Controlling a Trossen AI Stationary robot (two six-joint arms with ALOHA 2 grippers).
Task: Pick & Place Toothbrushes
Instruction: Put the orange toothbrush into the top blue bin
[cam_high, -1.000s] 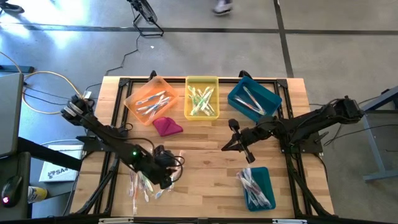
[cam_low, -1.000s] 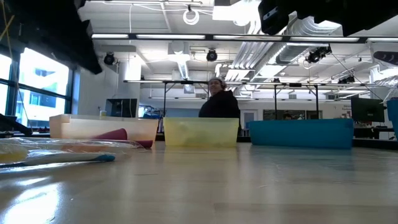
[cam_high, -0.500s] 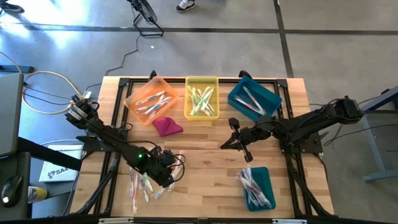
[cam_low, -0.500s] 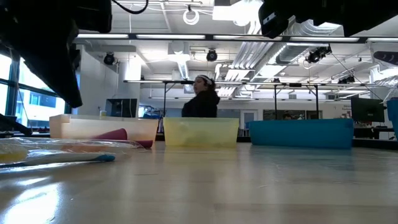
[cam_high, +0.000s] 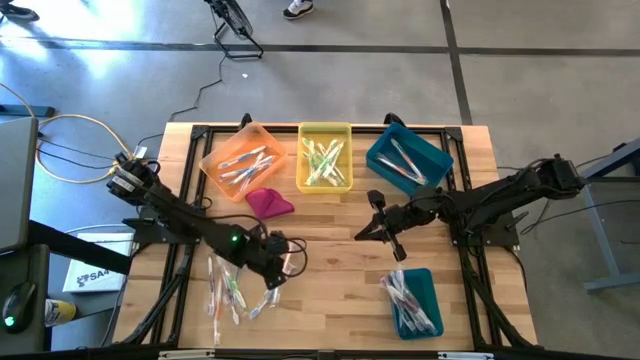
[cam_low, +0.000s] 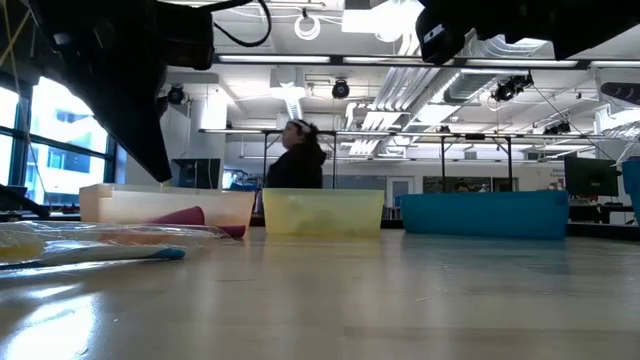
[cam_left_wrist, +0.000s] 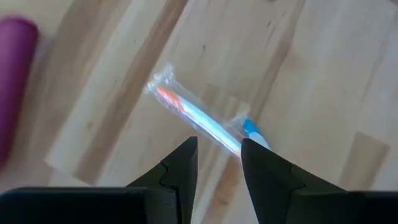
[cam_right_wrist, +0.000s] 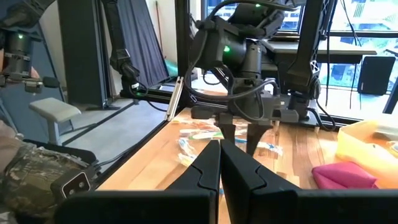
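A pile of wrapped toothbrushes (cam_high: 228, 295) lies at the table's near left. My left gripper (cam_high: 281, 266) hangs just right of the pile, part open over one wrapped toothbrush (cam_left_wrist: 196, 115) with an orange end and a blue end. Its own wrist view shows that brush on bare wood. My right gripper (cam_high: 361, 234) hovers shut over the table's middle, holding nothing. More toothbrushes lie in the orange bin (cam_high: 240, 160), the yellow bin (cam_high: 325, 155), the far teal bin (cam_high: 408, 160) and the near teal bin (cam_high: 415, 300). My left gripper hovers above the wrapped toothbrush, over the shaft (cam_left_wrist: 217, 134) close to the blue end (cam_left_wrist: 252, 129). The fingers slant down from above. The orange end (cam_left_wrist: 166, 94) sticks out ahead of them. The brush lies on the table.
A magenta cloth lump (cam_high: 268, 203) lies in front of the orange bin. Bare wood spreads between the two grippers. Black frame rails run along the table's left and right sides. A person (cam_low: 297, 155) walks in the room beyond the far edge.
My left gripper has gone slightly toward the far edge, sinking a little and tipping further down. The gap between its fingers stays the same. The person behind the table has walked leftward in the low view.
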